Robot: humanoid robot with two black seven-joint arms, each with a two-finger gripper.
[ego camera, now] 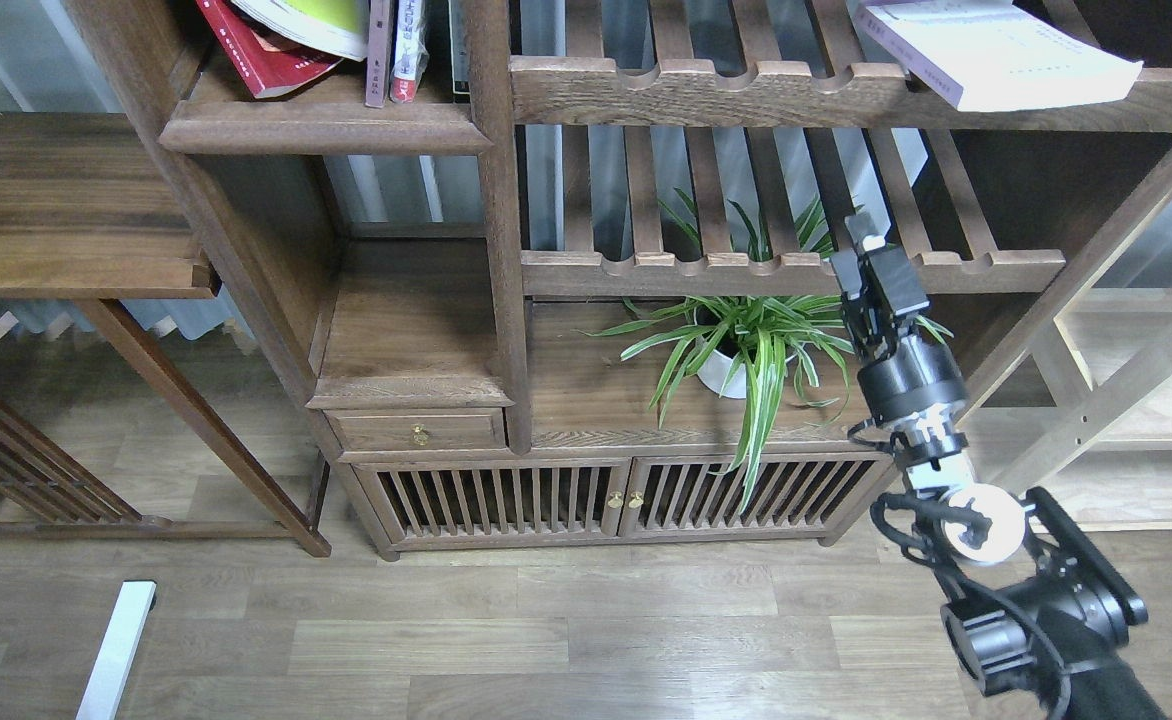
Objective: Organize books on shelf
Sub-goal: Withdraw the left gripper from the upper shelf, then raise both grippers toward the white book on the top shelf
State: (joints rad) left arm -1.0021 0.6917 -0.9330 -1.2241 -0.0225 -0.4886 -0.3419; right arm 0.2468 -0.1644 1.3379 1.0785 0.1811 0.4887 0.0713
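Observation:
The dark red book [256, 52] leans at a slant on the shelf [326, 128], a dark plank with a moulded front edge at the top left. The yellow-green book [321, 20] lies tilted over it. The thick white book [996, 50] lies flat on the upper slatted rack at the top right. My right gripper [864, 238] points up in front of the lower slatted rack's rail, well below the white book and holding nothing I can see. Its fingers are dark and cannot be told apart. My left arm is out of view.
Thin books [391, 50] stand upright at the shelf's right end. A potted spider plant [746, 350] sits just left of my right arm. A brass-knobbed drawer [416, 432], a side table [66, 220] at left and a pale wooden frame [1106, 400] at right surround the cabinet.

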